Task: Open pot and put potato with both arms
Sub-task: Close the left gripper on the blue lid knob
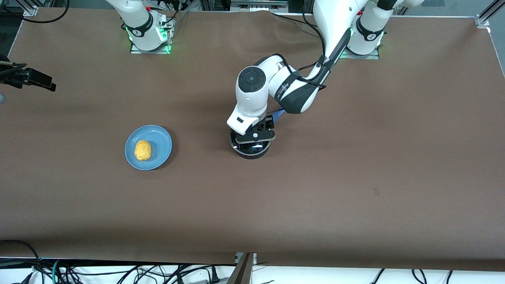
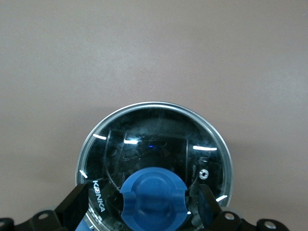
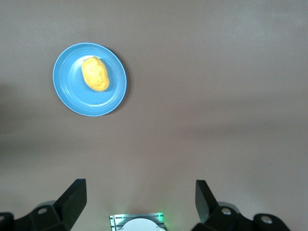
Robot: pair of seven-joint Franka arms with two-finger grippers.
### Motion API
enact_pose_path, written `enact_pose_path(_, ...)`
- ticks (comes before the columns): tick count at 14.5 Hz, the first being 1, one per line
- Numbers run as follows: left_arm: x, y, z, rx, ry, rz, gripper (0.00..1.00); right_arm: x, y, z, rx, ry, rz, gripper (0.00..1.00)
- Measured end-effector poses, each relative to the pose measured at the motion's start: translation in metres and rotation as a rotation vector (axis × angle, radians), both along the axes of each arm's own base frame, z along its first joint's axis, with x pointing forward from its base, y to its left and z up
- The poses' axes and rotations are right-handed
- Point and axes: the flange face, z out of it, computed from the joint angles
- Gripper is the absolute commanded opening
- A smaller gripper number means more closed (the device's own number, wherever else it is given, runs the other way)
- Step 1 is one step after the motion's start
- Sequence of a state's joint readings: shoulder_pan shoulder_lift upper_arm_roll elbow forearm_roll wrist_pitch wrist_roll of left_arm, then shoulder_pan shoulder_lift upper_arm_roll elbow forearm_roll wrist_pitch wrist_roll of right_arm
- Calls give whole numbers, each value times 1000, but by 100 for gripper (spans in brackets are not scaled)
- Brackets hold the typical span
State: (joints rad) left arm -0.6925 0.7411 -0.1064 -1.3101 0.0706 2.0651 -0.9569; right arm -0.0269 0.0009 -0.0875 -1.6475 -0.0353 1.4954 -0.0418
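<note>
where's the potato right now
The potato lies on the blue plate, toward the right arm's end of the table, beside the pot where the left hand sits over the lid's blue knob.

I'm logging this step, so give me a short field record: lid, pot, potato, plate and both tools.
lid: glass lid with blue knob, on the pot
pot: black pot, mid-table, blue handle pointing toward the arm bases
potato: potato on the plate
plate: blue plate, toward the right arm's end
left tool: left tool open, fingers either side of the knob
right tool: right tool open, high over the table, waiting
</note>
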Motion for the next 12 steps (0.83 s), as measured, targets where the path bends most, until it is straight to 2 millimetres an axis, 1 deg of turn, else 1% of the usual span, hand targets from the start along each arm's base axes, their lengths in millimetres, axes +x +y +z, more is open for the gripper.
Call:
enact_pose_path(2, -1, 0, -7, 7, 7, -1, 100, 0, -2, 0, 0, 0, -4, 100)
enact_pose_path(5, -3, -3, -11, 10, 11, -5, 100, -3, -19, 0, 4, 2, -14, 100)
enact_pose_path(6, -4, -4, -11, 9, 10, -8, 98, -3, -23, 0, 5, 2, -10, 100)
enact_pose_path(7, -6, -7, -10, 8, 8, -10, 92, -4, -24, 0, 6, 3, -7, 100)
enact_pose_path(8, -7, -8, -9, 6, 7, -11, 89, -4, -24, 0, 7, 5, -5, 100)
enact_pose_path(11, -7, -9, -7, 4, 3, -10, 76, -4, -24, -1, 8, 9, -3, 100)
enact_pose_path(12, -6, -9, -7, 4, 3, -9, 74, -5, -23, -1, 8, 11, -3, 100)
